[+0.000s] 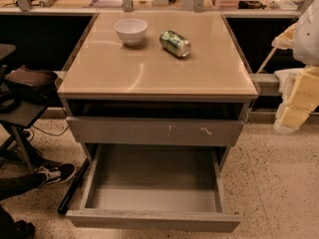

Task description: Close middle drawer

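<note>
Middle drawer open, one bowl, one can, gripper far right

The tabletop is glossy, the middle drawer smooth matt grey, the gripper at the right edge pale plastic.

The desk has a glossy beige top. A white bowl stands upright near the back, left of centre. A green can lies on its side right of it, apart. The hand hangs beyond the desk's right edge.
</note>
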`<state>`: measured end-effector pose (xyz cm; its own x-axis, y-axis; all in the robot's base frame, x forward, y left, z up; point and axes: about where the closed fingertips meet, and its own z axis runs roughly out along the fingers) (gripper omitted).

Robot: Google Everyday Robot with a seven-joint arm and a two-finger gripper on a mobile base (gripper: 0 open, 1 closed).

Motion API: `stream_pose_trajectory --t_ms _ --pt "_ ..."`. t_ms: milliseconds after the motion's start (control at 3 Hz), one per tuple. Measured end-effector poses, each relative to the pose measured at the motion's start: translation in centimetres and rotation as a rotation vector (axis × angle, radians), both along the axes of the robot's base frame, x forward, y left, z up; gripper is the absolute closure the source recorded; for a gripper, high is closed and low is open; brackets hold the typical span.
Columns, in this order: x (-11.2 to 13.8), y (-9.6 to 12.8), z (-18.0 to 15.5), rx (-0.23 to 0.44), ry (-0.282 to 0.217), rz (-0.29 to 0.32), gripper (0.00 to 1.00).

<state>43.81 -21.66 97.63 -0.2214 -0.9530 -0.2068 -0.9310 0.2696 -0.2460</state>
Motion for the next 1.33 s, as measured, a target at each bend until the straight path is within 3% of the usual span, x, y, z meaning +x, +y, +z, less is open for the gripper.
stream_pose_trajectory --t_ms 333,667,1333 --pt "-0.3 0.1 0.0 0.004 -0.013 0.010 0.00" --pt "-2.5 1.3 -0.4 0.039 -0.057 0.069 0.00" --pt "-7.7 6.2 -9.9 0.264 -0.139 0.181 0.00"
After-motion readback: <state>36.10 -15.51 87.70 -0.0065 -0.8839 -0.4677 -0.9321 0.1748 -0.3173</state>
